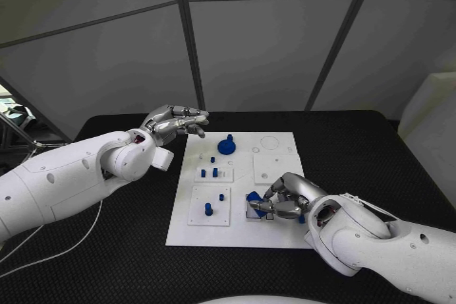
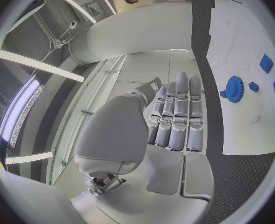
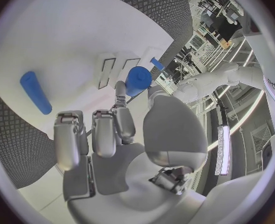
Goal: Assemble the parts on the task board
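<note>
The white task board [image 1: 190, 233] lies mid-table. A blue gear [image 1: 226, 146] [image 2: 234, 89] stands near its far edge. Small blue pegs stand in two raised white blocks [image 1: 214, 174] [image 1: 210, 206] on its left half. My right hand [image 1: 287, 198] [image 3: 122, 134] rests low over the board's near right part and pinches a round blue part [image 1: 255, 201] [image 3: 138, 79] between thumb and a finger. A blue cylinder [image 3: 36, 92] lies loose on the board beside that hand. My left hand [image 1: 176, 122] [image 2: 174, 119] hovers above the board's far left corner, fingers side by side, holding nothing.
A third white block [image 1: 269, 167] and a round recess [image 1: 270, 144] sit on the board's right half. Black table [image 1: 361, 152] surrounds the board. A white cable [image 1: 66, 241] trails over the table at the near left.
</note>
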Robot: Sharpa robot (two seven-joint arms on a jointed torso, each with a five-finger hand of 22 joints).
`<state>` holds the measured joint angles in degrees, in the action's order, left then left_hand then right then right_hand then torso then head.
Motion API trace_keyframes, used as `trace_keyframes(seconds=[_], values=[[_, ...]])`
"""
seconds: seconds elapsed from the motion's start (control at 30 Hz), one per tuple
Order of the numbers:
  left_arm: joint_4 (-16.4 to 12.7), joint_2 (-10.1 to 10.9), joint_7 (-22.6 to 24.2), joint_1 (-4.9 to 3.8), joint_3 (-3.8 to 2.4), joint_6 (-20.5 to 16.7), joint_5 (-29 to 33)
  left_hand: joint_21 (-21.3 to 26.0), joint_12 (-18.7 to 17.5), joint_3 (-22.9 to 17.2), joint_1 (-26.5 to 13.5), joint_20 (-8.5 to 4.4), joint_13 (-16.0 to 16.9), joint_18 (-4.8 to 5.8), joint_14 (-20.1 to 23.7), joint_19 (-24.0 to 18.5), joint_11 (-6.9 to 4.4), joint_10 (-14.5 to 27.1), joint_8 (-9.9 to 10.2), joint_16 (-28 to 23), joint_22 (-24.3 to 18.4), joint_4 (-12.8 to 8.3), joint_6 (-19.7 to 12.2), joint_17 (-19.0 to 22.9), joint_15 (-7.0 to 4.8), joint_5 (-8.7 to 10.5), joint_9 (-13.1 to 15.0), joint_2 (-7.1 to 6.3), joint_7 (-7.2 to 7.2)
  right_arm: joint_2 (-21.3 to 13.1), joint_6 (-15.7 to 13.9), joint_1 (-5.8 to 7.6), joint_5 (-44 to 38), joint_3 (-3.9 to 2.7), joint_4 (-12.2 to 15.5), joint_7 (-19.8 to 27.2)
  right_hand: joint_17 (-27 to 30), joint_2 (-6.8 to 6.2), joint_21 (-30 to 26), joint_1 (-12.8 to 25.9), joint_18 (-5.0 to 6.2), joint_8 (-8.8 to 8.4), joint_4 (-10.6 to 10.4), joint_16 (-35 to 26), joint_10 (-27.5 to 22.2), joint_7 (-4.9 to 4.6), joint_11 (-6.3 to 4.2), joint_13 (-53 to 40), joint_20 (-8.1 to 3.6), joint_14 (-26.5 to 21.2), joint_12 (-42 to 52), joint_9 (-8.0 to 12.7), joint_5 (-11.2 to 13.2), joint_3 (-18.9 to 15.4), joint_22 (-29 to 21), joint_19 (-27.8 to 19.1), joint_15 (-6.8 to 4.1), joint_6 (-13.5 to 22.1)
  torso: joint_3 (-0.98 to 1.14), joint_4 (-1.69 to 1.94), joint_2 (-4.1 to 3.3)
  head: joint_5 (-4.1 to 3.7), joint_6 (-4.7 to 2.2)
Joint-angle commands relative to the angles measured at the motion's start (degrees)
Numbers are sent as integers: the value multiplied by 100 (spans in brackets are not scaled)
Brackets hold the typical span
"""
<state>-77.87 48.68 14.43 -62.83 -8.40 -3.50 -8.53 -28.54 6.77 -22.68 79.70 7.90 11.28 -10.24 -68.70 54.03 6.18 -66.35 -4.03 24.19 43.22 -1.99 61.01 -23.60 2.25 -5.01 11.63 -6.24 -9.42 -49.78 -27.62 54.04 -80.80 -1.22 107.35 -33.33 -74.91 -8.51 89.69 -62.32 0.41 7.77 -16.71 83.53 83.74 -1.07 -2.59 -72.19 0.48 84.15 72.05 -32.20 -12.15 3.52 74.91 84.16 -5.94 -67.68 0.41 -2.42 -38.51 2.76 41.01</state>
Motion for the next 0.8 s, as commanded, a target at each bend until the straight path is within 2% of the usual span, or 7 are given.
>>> trace_keyframes(seconds=[0.03, 0.2, 0.37, 0.4, 0.5, 0.63, 0.8], values=[[-12, -2, 12, -10, -4, 68, 24, 27, -12, 26, -15, 35, -9, -10, -23, 10, -8, 35, 19, -34, -6, 6, -32, 9, 2, 26, 10, 44, -7, 43, 155, 10, 35, -5, -36, -109, -190, -8, 31, 64, -41, -24, -23, -21, -33, -28, -16, 11, -39, 324, -36, -9, -3, -11, 1509, 584, -41, -27, 3, -6, 3, 10, 0], [-12, -6, 7, -10, -3, 70, 24, 27, -12, 26, -15, 35, -9, -10, -23, 10, -8, 35, 19, -34, -6, 6, -32, 9, 2, 26, 10, 44, -7, 104, 203, 11, 27, -6, -90, -162, -150, -95, 30, 151, -41, -46, -22, -46, -49, -26, -18, 42, -43, 315, -89, -50, 70, -40, 1509, 584, -44, -34, 2, -7, 5, 11, 3], [-15, -1, 4, -10, -3, 70, 24, 27, -12, 26, -15, 35, -9, -10, -23, 10, -8, 35, 19, -34, -6, 6, -32, 9, 2, 26, 10, 44, -7, 121, 105, 11, -104, -6, -135, -295, -94, -232, -2, 421, -30, -101, -29, -86, -72, -34, -7, 79, -40, 303, -169, -131, 490, -407, 1476, 567, -41, -17, 1, -8, 7, 11, 4], [-16, 2, 3, -10, -3, 69, 24, 27, -12, 26, -15, 35, -9, -10, -23, 10, -8, 35, 19, -34, -6, 6, -32, 9, 2, 26, 10, 44, -7, 120, 76, 11, -138, -6, -143, -322, -84, -208, -11, 483, -28, -118, -37, -94, -75, -39, -5, 82, -36, 301, -186, -159, 492, -718, 1467, 563, -40, -12, 2, -8, 7, 8, 3], [-18, 10, 1, -10, -2, 65, 24, 27, -12, 26, -15, 35, -9, -10, -23, 10, -8, 35, 19, -34, -6, 6, -32, 9, 2, 26, 10, 44, -7, 117, 43, 12, -210, -6, -154, -358, -63, -206, -29, 495, -22, -150, -34, -111, -84, -45, -1, 95, -35, 298, -223, -206, 505, -1054, 1449, 553, -33, -2, 2, -9, 6, 9, 1], [-19, 15, -1, -10, -2, 62, 24, 33, -13, 31, -15, 35, -9, -11, -24, 10, -9, 37, 19, -41, -11, 2, -34, 8, 2, 25, 11, 41, -6, 119, 70, 11, -261, -6, -135, -335, -46, -173, -30, 443, -22, -158, -30, -123, -89, -44, -1, 105, -34, 295, -244, -229, 477, -1087, 1448, 553, -32, -9, 4, -6, 6, 10, -4], [-21, 18, -1, -10, -2, 62, 24, 34, -13, 30, -9, 34, -9, -12, -24, 11, -10, 37, 19, -44, -13, -4, -35, 8, 0, 24, 11, 41, -6, 129, 265, 11, -354, -6, -80, -299, -61, -65, -8, -17, -29, -177, -4, -122, -80, -30, -11, 83, -37, 301, -256, -315, 175, -1017, 1471, 565, -39, -63, 4, -12, 6, 11, -3]])
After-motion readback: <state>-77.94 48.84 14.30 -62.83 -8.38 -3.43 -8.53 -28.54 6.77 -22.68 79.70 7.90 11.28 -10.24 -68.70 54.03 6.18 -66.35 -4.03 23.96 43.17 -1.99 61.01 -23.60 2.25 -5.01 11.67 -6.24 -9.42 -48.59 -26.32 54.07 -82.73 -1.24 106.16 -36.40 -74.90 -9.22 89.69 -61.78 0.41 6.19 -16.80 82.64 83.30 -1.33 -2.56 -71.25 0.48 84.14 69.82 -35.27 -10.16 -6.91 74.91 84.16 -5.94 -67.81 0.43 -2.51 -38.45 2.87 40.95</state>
